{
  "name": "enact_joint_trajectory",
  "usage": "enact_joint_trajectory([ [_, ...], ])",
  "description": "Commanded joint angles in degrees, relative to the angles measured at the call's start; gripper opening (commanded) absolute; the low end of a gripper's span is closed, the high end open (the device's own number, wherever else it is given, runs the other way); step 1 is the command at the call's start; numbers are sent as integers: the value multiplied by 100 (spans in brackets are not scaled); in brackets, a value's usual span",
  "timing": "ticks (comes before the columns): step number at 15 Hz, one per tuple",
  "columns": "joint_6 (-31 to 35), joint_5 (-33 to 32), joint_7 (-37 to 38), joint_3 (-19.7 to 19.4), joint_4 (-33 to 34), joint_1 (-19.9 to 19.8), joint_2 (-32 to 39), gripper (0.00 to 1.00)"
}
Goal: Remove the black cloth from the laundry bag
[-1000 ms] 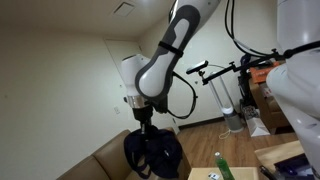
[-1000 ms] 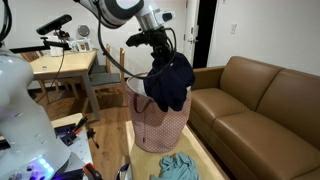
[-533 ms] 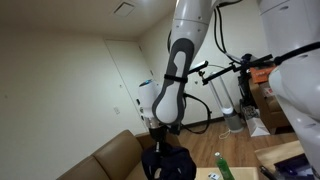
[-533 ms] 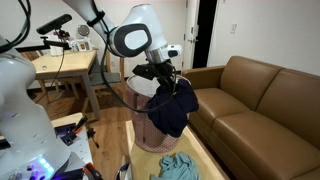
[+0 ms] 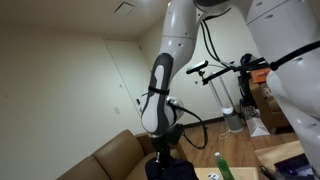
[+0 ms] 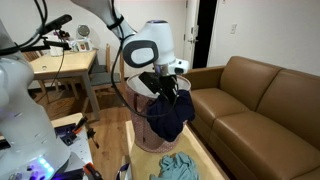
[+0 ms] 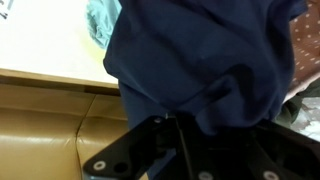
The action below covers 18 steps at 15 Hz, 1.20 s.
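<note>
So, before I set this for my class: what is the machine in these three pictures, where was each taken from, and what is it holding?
It is a single robot arm with a clamp-like end effector. Two pictures come from cameras standing in the room; the third comes from a camera on the arm's wrist. The end effector grips a dark cloth, which hangs by a pink patterned laundry bag. A teal cloth lies on the light surface below, and a brown sofa stands beside.

obst: sofa (image 6: 262, 95) beside laundry bag (image 6: 150, 138), desk (image 6: 62, 64) behind | free: open air abv sofa seat
</note>
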Motion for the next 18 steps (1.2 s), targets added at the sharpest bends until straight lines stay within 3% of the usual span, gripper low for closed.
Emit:
enact_joint_trajectory([
  [1, -358, 1299, -902, 100, 754, -377, 1056, 8],
  [4, -647, 1757, -1234, 321, 1238, -920, 1836, 8],
  [8, -767, 1385, -848, 324, 1812, -1381, 2867, 8],
  [14, -521, 678, -606, 347, 2576, -1536, 3926, 8],
  [18, -98, 406, -614, 423, 2351, -1508, 3644, 8],
])
